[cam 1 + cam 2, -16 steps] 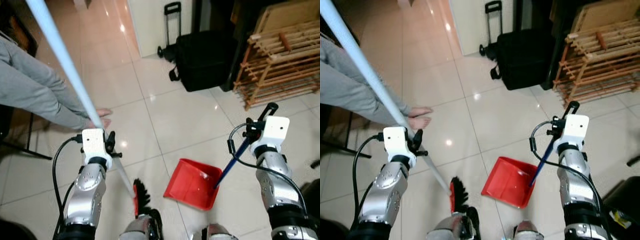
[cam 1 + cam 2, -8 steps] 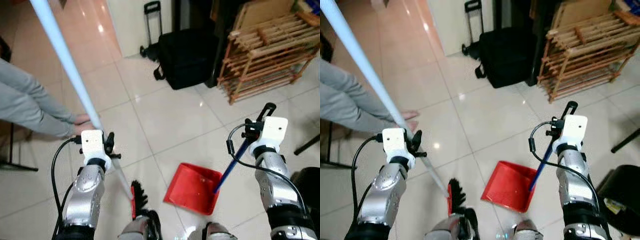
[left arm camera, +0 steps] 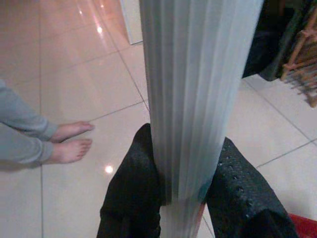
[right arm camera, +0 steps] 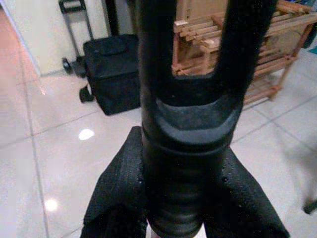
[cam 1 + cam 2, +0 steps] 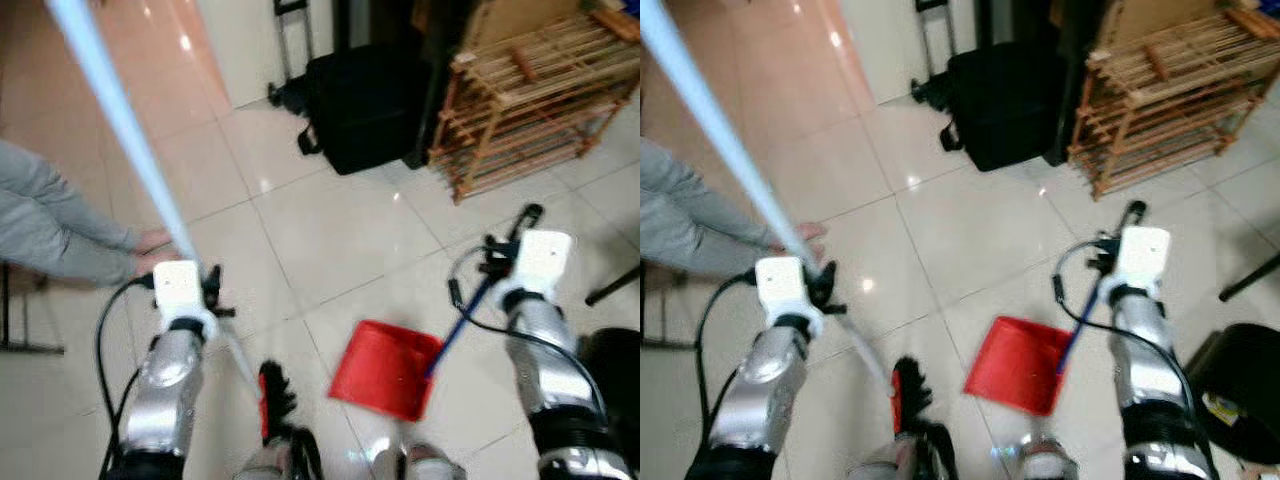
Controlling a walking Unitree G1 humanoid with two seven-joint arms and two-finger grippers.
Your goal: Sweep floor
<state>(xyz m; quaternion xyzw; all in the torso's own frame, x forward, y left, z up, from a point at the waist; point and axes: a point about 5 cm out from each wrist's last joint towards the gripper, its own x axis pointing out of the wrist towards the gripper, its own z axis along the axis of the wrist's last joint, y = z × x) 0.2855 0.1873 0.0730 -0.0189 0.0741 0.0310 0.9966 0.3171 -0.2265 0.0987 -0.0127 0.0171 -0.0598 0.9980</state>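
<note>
My left gripper (image 5: 207, 297) is shut on the pale blue broom handle (image 5: 115, 120), which slants from the top left down to the red and black broom head (image 5: 272, 400) near my feet. In the left wrist view the ribbed handle (image 3: 193, 94) sits clamped between the two black fingers (image 3: 131, 193). My right gripper (image 5: 500, 262) is shut on the black grip of the dustpan handle (image 4: 183, 124); its blue shaft (image 5: 455, 330) runs down to the red dustpan (image 5: 385, 368), resting on the tiled floor in front of me.
A person in grey trousers (image 5: 50, 225) sits barefoot at the left, feet (image 3: 67, 141) near the broom. A black wheeled suitcase (image 5: 360, 105) sits ahead by the wall, a wooden rack (image 5: 530, 90) at the right, and a dark bin (image 5: 1240, 370) at the lower right.
The whole picture has shifted and blurred, so the camera has moved. Both grippers keep their hold, and the broom and dustpan stay in place relative to me.
</note>
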